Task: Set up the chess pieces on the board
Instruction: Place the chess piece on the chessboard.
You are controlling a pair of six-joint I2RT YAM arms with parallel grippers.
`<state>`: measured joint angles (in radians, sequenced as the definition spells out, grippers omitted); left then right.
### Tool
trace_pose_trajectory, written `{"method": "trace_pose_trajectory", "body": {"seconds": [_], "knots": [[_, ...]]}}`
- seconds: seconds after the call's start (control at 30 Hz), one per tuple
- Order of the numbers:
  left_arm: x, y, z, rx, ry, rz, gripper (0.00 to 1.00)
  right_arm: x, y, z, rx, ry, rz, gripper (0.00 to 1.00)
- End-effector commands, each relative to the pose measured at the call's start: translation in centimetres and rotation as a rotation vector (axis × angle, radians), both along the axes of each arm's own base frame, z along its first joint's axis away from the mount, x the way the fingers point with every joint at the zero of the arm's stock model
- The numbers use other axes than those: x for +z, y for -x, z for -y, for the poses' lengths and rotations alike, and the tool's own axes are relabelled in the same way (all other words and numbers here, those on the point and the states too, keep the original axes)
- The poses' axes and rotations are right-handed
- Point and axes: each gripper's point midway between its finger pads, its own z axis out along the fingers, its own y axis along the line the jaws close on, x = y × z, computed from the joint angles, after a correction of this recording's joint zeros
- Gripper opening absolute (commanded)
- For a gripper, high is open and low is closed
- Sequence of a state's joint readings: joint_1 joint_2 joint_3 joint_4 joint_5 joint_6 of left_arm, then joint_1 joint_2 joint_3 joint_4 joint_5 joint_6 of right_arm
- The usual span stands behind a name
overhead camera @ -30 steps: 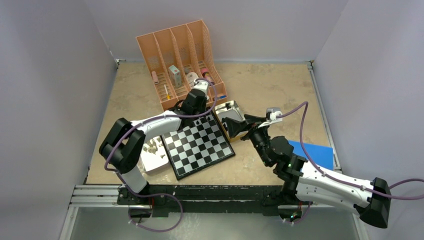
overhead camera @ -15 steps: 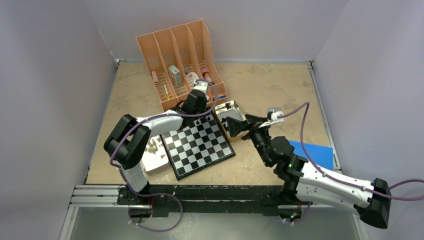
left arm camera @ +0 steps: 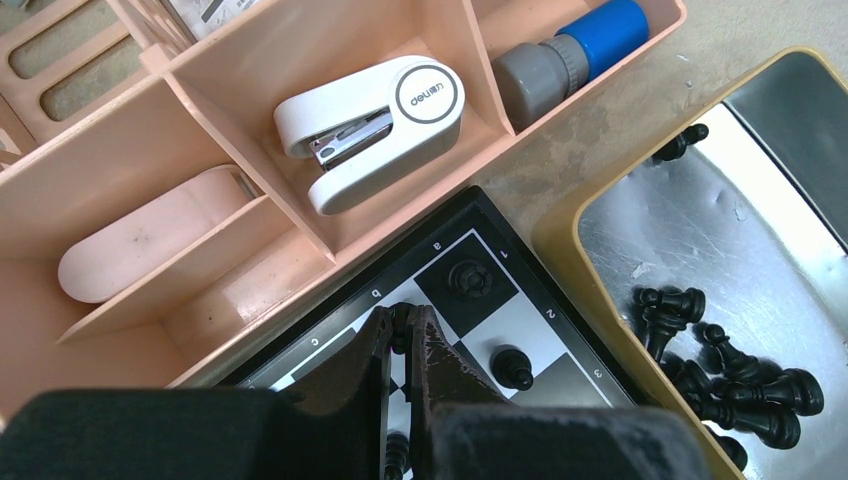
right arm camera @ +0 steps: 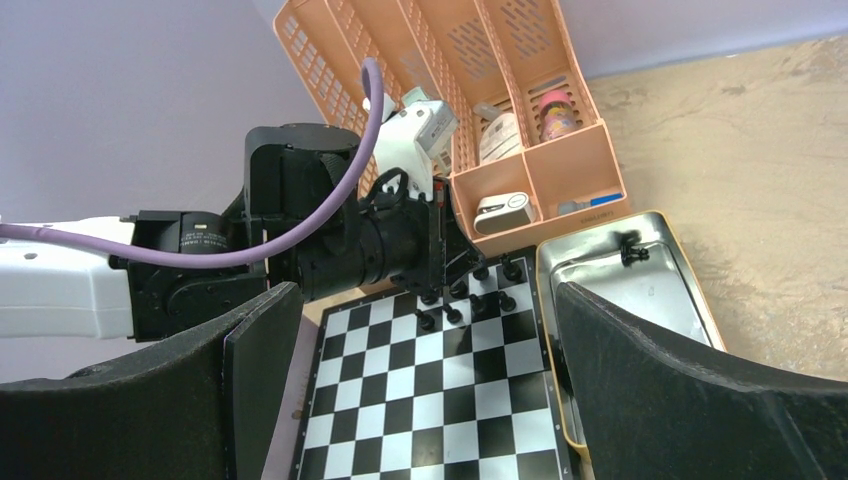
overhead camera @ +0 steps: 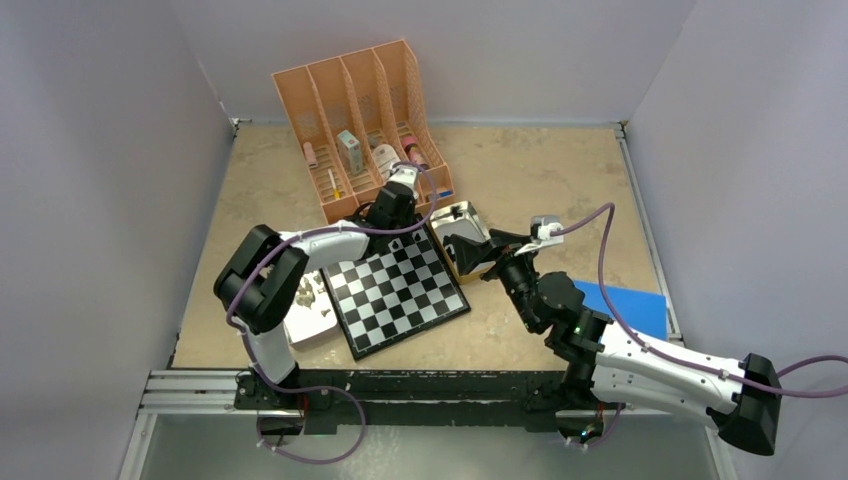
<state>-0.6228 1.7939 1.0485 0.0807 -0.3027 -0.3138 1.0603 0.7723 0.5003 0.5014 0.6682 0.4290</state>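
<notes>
Starting nearest: flat blue rectangular sheet (overhead camera: 628, 303) on the tan stone-look bench (overhead camera: 560, 180), right side, partly under the right arm. Further left, shallow white rectangular tray (overhead camera: 318, 332) holding the pale beige chess pieces (overhead camera: 305, 292), just beside the left edge of the black-and-white checkered chessboard (overhead camera: 395, 295). Chessboard near the bench front, turned at an angle, mostly bare.

Hanging above the silver metal tray: right gripper (overhead camera: 462, 255), fingers (right arm camera: 700, 400) spread wide, nothing between them.

Standing on the far rows only: several black chess pieces (right arm camera: 478, 298).

Reaching the far edge by the printed letters a and b: left gripper (left arm camera: 405, 322), pinched nearly together on the head of a small held black piece (left arm camera: 400, 316). Just right of it, round-topped black piece (left arm camera: 468, 278) on the corner square, black pawn (left arm camera: 512, 365) on the next square nearer.

Just beside the far right corner: silver metal tray with yellow rim (left arm camera: 560, 250), loose black pieces (left arm camera: 730, 385) heaped inside, single black piece (left arm camera: 680, 143) apart at its far end.

Farthest: peach slotted plastic organizer (overhead camera: 350, 110), against the chessboard's far edge. Inside its compartments: white stapler (left arm camera: 370, 125), grey bottle with blue cap (left arm camera: 565, 55), pale pink rounded item (left arm camera: 140, 255); contents further back too small to tell.
</notes>
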Motion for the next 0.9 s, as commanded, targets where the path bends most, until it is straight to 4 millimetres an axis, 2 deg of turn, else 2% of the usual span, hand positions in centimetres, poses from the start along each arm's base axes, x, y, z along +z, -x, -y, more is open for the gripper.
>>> {"method": "trace_pose_trajectory", "body": {"seconds": [0.0,0.63,0.87], "knots": [[0.6,-0.5,0.0,0.011,0.023,0.025,0.00,1.0,-0.2,0.4,-0.029,-0.038,0.016,0.99],[0.1,0.1,0.2,0.002,0.032,-0.005,0.05,0.9,-0.2,0.3,-0.028,-0.029,0.013,0.99],[-0.6,0.2,-0.1,0.015,0.021,-0.020,0.06,0.7,-0.3,0.1,-0.027,-0.019,0.009,0.99]]}}
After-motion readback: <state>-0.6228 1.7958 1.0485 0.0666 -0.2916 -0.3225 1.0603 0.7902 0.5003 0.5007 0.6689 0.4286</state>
